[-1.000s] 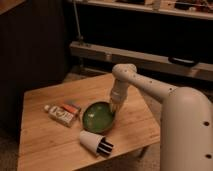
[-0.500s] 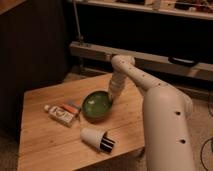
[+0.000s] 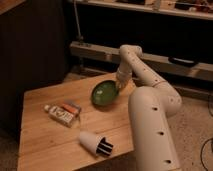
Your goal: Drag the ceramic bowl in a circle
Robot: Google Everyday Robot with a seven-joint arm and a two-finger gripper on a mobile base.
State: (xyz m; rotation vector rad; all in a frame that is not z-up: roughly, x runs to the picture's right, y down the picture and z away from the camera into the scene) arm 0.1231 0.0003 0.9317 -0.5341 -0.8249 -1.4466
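Bowl [image 3: 102,94] of round, glossy green glazed ceramic, darker at the rim and pale inside, is held up over the far right part of the light wooden surface [image 3: 45,147], close to its back edge, tipped so its inside faces the camera. The gripper [image 3: 119,86] is at the bowl's right rim, its jaws closed narrowly on that rim. The white robot arm [image 3: 150,115] rises from the lower right, bends at a rounded joint above the bowl and comes down to it. Left of the bowl, well apart, a bottle with a white label and an orange item lie on the wood. Nearer the front edge, a white cup with a black end [image 3: 95,142] lies on its side. Behind the surface runs a long pale rail [image 3: 95,50] against a dark background.
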